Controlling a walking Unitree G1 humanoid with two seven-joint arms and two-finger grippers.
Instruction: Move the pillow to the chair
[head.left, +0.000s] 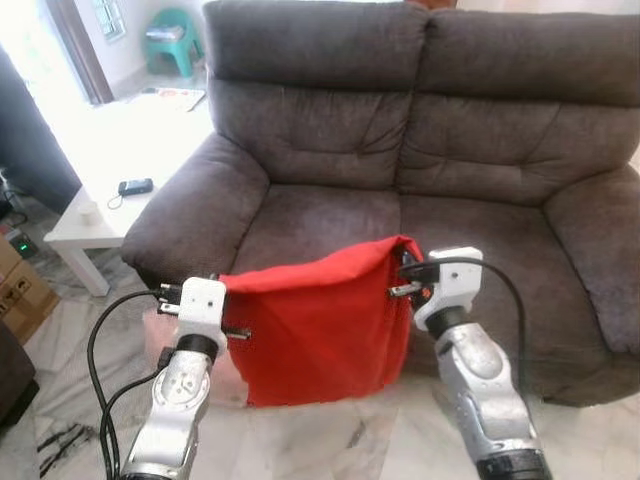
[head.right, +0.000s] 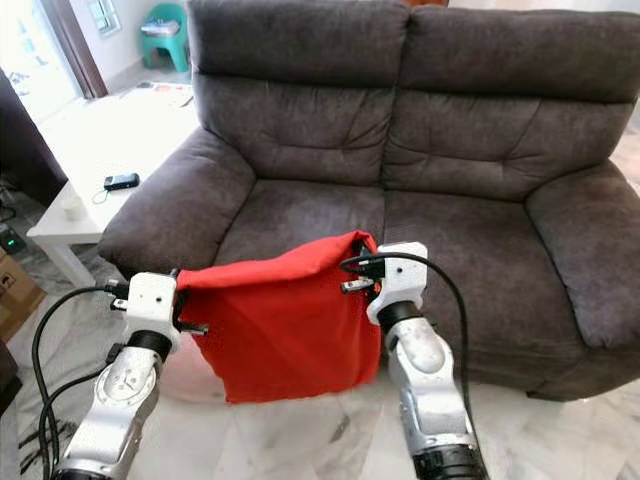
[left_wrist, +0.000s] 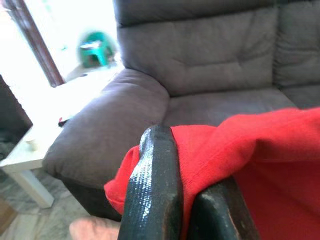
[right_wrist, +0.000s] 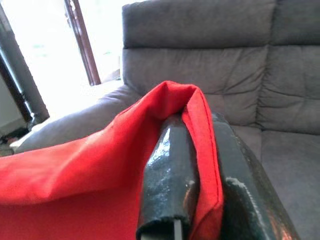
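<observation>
With the left hand (head.left: 232, 318) and right hand (head.left: 402, 280) each clamped on a top corner of the red pillow (head.left: 318, 325) before the sofa (head.left: 420, 150), the robot should keep both grips level and taut while carrying.

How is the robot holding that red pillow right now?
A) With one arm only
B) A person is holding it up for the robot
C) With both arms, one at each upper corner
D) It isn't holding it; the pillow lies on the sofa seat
C: the left gripper and the right gripper each have their jaws clamped on an upper corner of the red pillow, which hangs between them in front of the sofa.
</observation>
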